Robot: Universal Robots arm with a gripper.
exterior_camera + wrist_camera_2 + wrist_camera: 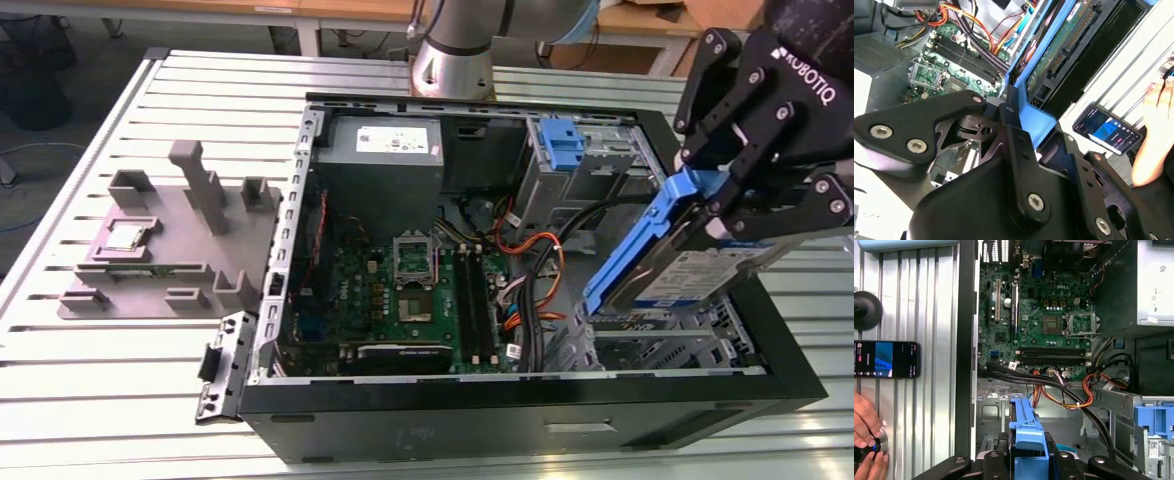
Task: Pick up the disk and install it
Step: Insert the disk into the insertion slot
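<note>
The disk (683, 272), a flat silver drive with a white-and-blue label and blue side rails, hangs tilted on edge over the open computer case (534, 405), at the exterior view's right. My black gripper (717, 205) is shut on its upper end, with its fingers clamped on the blue rail. In the second wrist view the disk's (1059, 50) green circuit-board underside and connector face the camera, just beyond the gripper (1021, 122). The blue rail of the disk (1025, 432) stands between the gripper's (1026, 462) fingers in the first wrist view, above the case's metal floor.
Inside the case lie the motherboard (414, 280), loose orange and black cables (534, 265), a grey power supply (380, 140) and a blue drive caddy (561, 140). A grey fixture (200, 215) holding a small CPU chip (127, 238) sits at the exterior view's left. A phone (886, 359) and a person's hand (866, 432) are beside the case.
</note>
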